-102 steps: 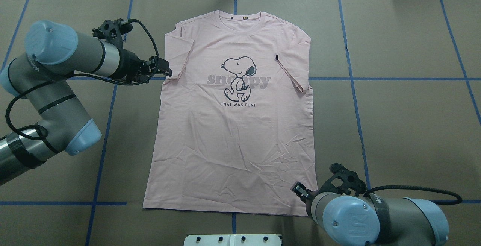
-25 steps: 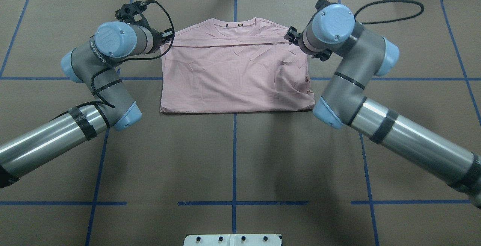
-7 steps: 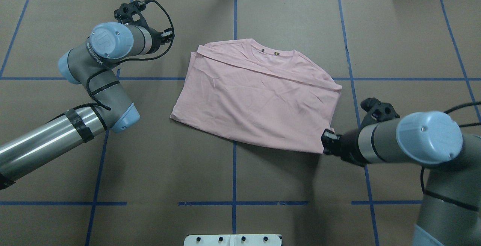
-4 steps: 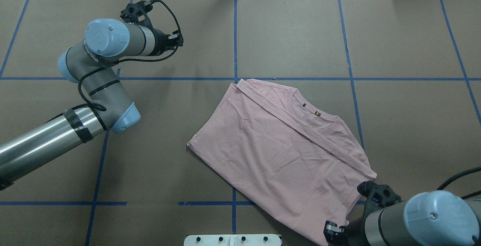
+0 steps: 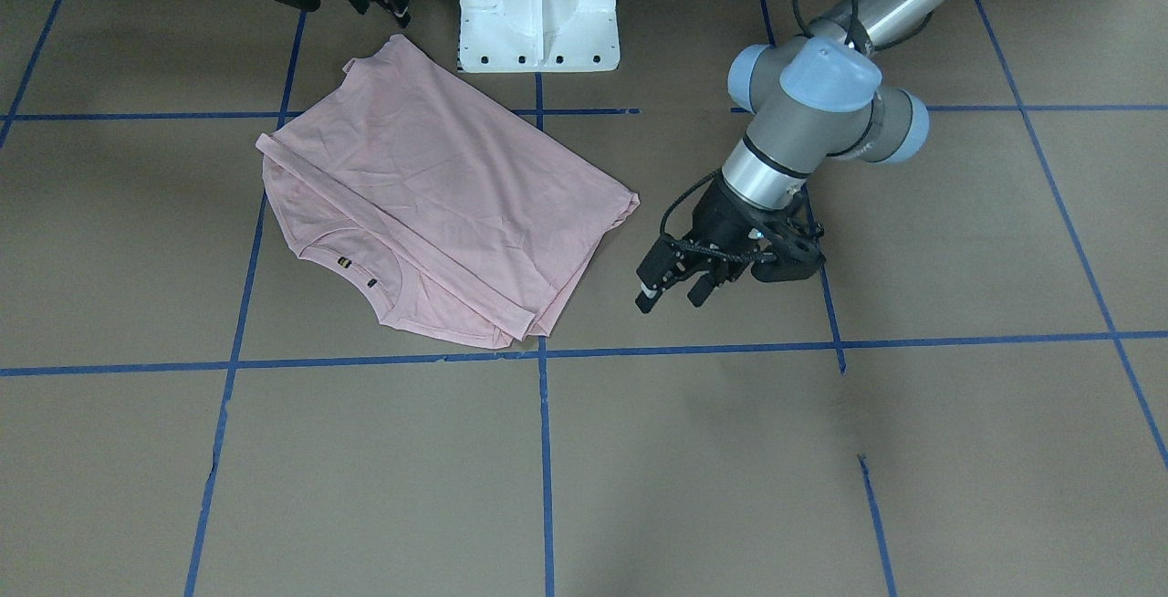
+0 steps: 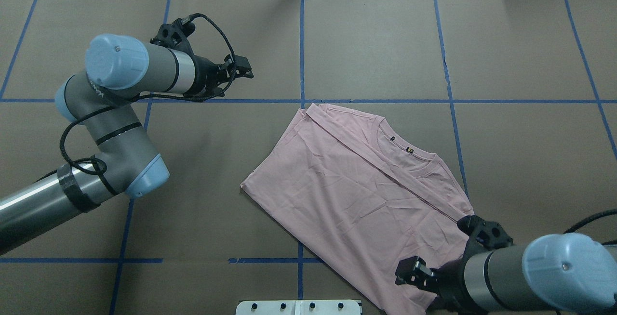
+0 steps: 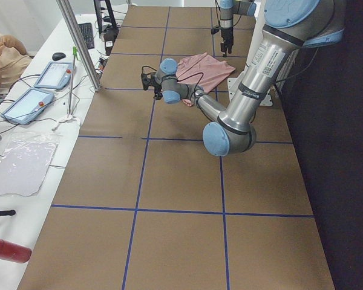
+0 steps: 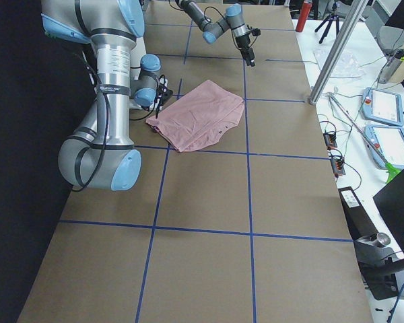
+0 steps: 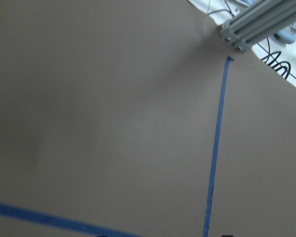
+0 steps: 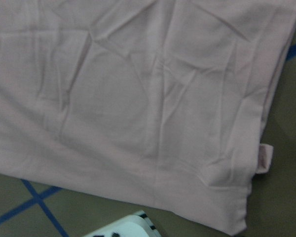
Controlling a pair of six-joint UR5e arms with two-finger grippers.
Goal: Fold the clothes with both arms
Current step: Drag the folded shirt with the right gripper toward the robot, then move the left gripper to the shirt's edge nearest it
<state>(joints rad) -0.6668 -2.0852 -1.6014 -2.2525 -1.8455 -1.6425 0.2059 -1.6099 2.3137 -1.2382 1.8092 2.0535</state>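
- The pink T-shirt (image 6: 356, 190) lies folded in half, print hidden and neckline showing, askew near the white pedestal base (image 5: 538, 4). I'd judge the narrower folds are still to do.
- The left tool (image 5: 671, 291) is spread open and empty, well apart from the shirt. The right tool (image 6: 409, 274) hovers at its corner, fingers apart, gripping nothing.
- The table (image 6: 530, 40) wears brown paper gridded with blue tape. Control tablets (image 7: 54, 75) sit alongside.

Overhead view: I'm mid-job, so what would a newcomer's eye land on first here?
The pale pink T-shirt, folded and lying skewed on the brown table toward the robot's right side, draws the eye first. The right tool hovers open over its corner nearest the robot, while the left tool hangs open over bare table, apart from the cloth.
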